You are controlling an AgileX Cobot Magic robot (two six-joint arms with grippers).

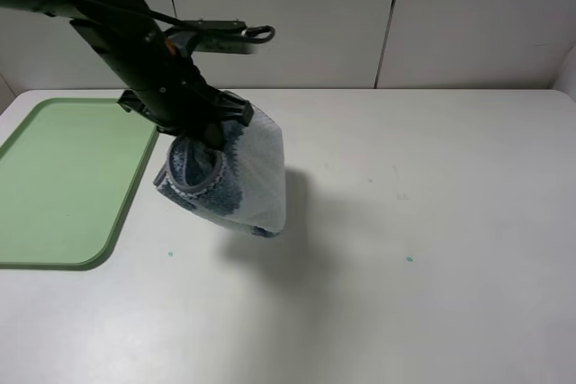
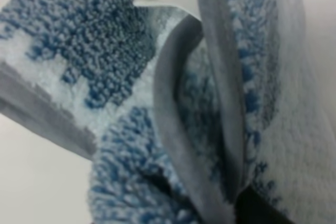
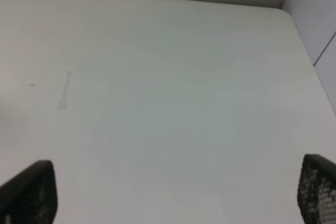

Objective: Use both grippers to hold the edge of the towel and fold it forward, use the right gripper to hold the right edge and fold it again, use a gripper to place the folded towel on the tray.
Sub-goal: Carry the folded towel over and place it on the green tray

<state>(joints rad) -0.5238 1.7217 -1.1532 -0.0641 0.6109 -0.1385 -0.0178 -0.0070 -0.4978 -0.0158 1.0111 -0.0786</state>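
Note:
The folded striped towel (image 1: 238,177) hangs in the air from my left gripper (image 1: 209,137), which is shut on its upper part, just right of the tray. The towel fills the left wrist view (image 2: 105,61), with its grey hem (image 2: 173,145) folded in layers close to the camera. The light-green tray (image 1: 54,182) lies flat on the table at the left. My right gripper (image 3: 173,195) is open and empty, with one fingertip (image 3: 29,192) at each side of its view above bare table. The right arm does not show in the exterior view.
The white table (image 1: 414,249) spreads to the right of the towel. White wall panels (image 1: 360,15) stand behind it. A wall corner (image 3: 310,30) shows near the table's far right edge in the right wrist view.

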